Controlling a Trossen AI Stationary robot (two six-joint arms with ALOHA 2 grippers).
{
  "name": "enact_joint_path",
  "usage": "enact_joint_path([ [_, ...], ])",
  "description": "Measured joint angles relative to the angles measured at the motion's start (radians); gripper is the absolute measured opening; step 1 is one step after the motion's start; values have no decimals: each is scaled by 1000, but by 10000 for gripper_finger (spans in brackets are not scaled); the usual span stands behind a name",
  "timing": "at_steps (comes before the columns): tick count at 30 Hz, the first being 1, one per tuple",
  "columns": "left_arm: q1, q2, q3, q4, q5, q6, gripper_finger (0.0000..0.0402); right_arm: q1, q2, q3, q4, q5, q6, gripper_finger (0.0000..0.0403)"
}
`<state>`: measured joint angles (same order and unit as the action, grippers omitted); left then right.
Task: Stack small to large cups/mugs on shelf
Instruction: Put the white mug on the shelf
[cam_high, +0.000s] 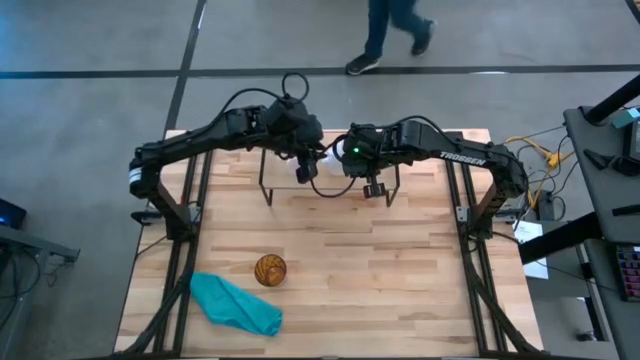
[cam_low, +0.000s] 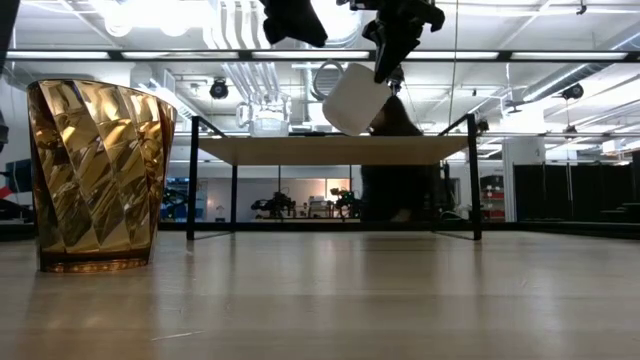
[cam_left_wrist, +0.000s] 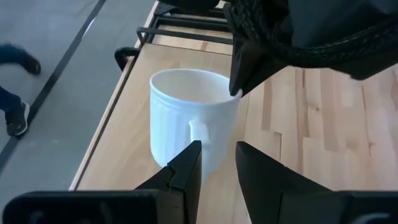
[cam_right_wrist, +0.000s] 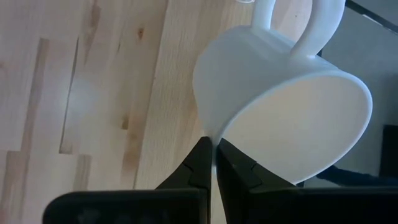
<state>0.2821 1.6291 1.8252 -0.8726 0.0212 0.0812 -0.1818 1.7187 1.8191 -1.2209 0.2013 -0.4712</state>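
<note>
One white ceramic mug with a handle (cam_low: 357, 98) hangs tilted in the air just above the low wooden shelf on thin black legs (cam_low: 330, 150) at the tabletop's (cam_high: 400, 270) far edge, its rim pinched in the clenched right gripper (cam_right_wrist: 214, 160). The left gripper (cam_left_wrist: 216, 163), part open and grasping nothing, has its fingers above the handle. I judge the mug should be levelled before it is lowered. One clear glass cup (cam_low: 268, 124) stands on the shelf; one amber patterned cup (cam_high: 270, 270) near the front edge; one teal cloth (cam_high: 235, 304)
</note>
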Motion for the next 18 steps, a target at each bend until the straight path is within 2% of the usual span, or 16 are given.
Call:
enact_joint_path([
  [18,7,58,0,3,-1,13,86,0,0,0,-4,0,8,9],
])
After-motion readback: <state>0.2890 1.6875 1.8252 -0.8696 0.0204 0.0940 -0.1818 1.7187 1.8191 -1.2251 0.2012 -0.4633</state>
